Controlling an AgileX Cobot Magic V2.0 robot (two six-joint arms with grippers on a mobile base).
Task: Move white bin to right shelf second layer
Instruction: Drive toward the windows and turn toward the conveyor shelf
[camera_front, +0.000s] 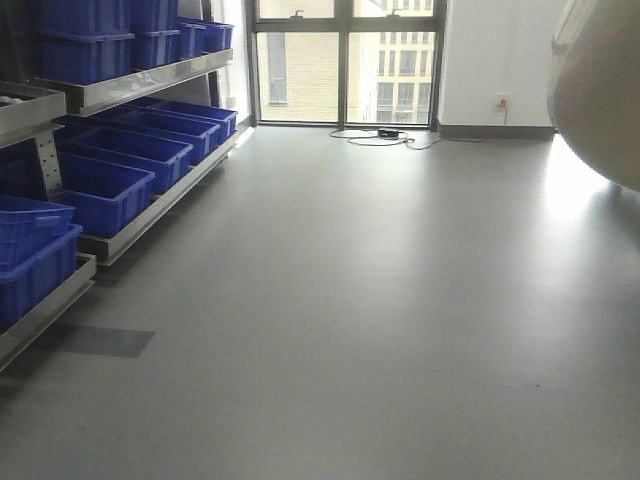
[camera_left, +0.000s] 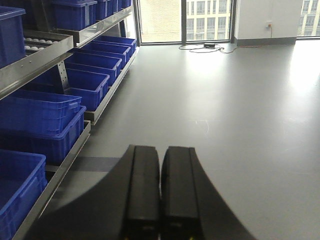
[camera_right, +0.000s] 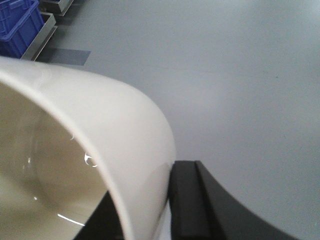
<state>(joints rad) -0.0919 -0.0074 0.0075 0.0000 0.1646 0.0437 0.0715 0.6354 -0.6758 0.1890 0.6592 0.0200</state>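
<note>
Only my right wrist camera shows the grip. The right gripper (camera_right: 145, 200) has its black fingers (camera_right: 190, 200) clamped on the wall of the cream-white glossy plastic tub (camera_right: 100, 115), one inside and one outside, above the grey floor (camera_right: 240, 75). The tub's rim is thick and rounded, with small highlights inside. My front camera catches only its curved side at the right edge. The left wrist camera shows the left gripper (camera_left: 161, 160) with fingers pressed together on nothing, near steel racks (camera_left: 35, 65) of blue rectangular plastic crates (camera_left: 40, 112).
</note>
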